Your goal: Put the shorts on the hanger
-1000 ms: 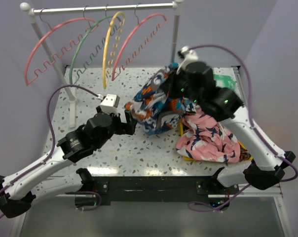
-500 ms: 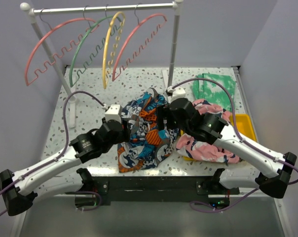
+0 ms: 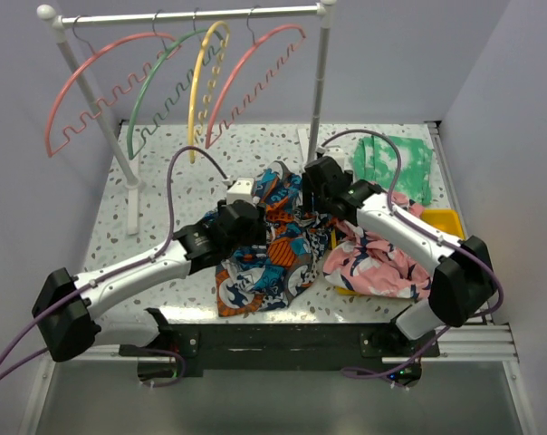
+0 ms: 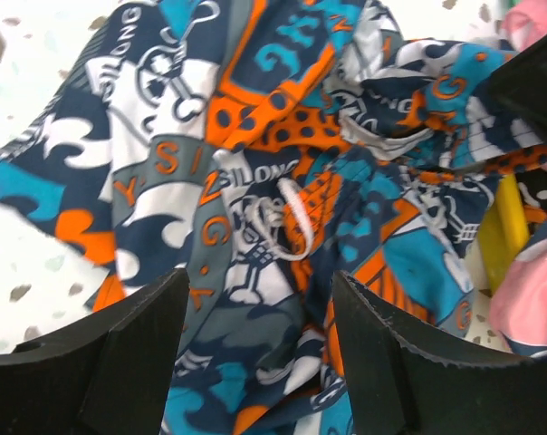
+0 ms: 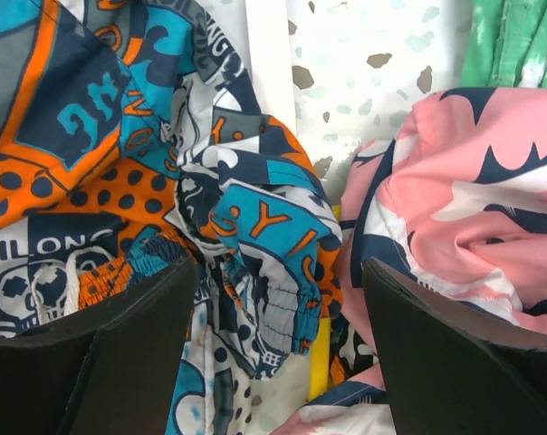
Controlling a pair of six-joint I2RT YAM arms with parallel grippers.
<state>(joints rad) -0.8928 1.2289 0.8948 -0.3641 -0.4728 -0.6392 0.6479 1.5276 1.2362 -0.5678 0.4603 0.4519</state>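
From the overhead camera I see the shorts (image 3: 264, 254) crumpled in a heap on the speckled table (image 3: 156, 195), near the front edge and between the two arms, just beside the pink floral garment (image 3: 378, 258). One coral-pink hanger (image 3: 88, 91) hangs at the left end of the rail (image 3: 192, 15) and a second coral-pink hanger (image 3: 255, 77) hangs near the right post, both well apart from the shorts. The left gripper (image 3: 258, 227) and the right gripper (image 3: 305, 204) both sit over the heap, but from up here I cannot tell how their jaws stand. On the left wrist camera, the left gripper (image 4: 255, 362) stands fairly wide, its fingers (image 4: 133, 353) on either side of the printed cloth with the white drawstring (image 4: 278, 222) just ahead; nothing is pinched. On the right wrist camera, the right gripper (image 5: 283, 353) is also spread wide over the gathered waistband (image 5: 255, 281), gripping nothing, with the pink garment close by its right finger.
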